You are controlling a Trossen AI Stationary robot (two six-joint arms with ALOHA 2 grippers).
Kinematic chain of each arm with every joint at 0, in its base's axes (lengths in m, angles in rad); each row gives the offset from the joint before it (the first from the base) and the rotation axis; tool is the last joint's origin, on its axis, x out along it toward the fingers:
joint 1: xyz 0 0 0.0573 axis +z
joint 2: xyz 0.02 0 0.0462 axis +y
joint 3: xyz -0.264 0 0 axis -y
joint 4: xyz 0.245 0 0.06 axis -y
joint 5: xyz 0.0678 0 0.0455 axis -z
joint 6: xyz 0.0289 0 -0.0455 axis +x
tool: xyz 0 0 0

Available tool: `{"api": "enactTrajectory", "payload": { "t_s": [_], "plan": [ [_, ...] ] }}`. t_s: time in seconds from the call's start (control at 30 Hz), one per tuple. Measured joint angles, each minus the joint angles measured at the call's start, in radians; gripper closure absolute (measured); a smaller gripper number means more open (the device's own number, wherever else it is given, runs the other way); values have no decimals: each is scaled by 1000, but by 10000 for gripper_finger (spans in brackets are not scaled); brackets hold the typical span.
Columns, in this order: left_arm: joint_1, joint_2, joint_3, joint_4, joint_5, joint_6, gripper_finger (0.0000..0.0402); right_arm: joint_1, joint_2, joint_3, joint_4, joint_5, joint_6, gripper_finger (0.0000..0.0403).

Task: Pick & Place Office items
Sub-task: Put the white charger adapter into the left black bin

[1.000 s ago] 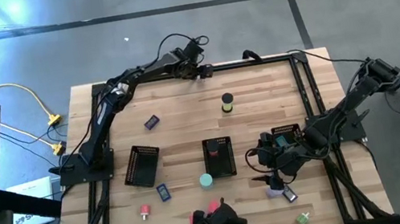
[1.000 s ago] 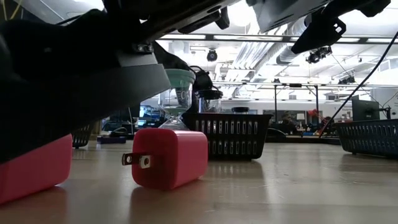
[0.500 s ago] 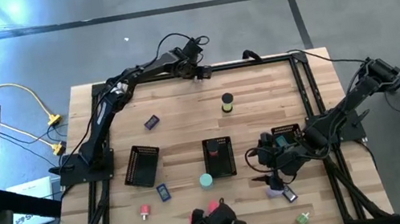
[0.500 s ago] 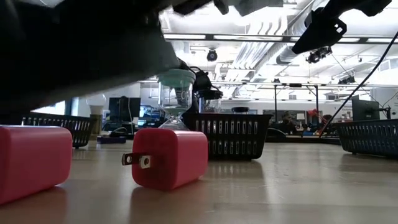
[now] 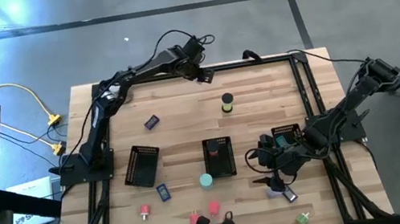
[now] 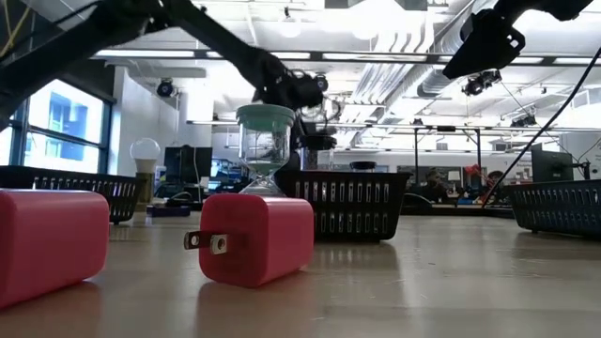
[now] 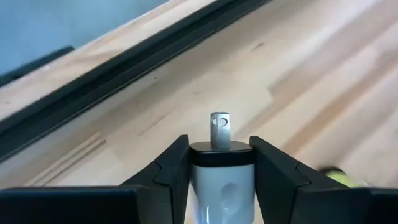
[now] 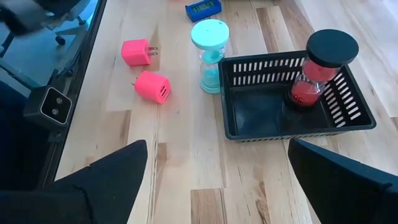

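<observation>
Wooden table, far edge | left claw pinching white charger | right claw spread

Open bench lies between the yellow-bodied cylinder and the far rail. Mid-bench, three mesh trays and the teal hourglass crowd passage; two pink plugs block the near edge.

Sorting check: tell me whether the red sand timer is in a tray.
In. The red sand timer stands upright inside the black mesh tray.
</observation>
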Motion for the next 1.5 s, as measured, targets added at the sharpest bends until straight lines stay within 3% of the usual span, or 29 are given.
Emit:
{"api": "enactTrajectory", "payload": {
  "t_s": [0.33,0.53,0.87,1.0,1.2,1.3,1.5],
  "plan": [
    [-98,-257,2,-216,-67,25,274,0,0,0,9,-1,-1,23],
    [-185,-384,4,-360,-215,13,274,0,0,0,25,-2,-3,23],
    [-383,-495,4,-740,-458,-169,274,9,0,0,34,-2,4,23],
    [-466,-501,1,-852,-428,-234,274,9,0,0,48,-2,4,23],
    [-591,-509,-17,-842,-297,-253,274,9,0,0,58,-2,4,23],
    [-651,-521,-43,-841,-293,-267,274,9,0,0,74,-2,4,23],
    [-724,-612,-197,-840,-273,-303,274,9,0,0,105,-2,4,23]
  ]
}}
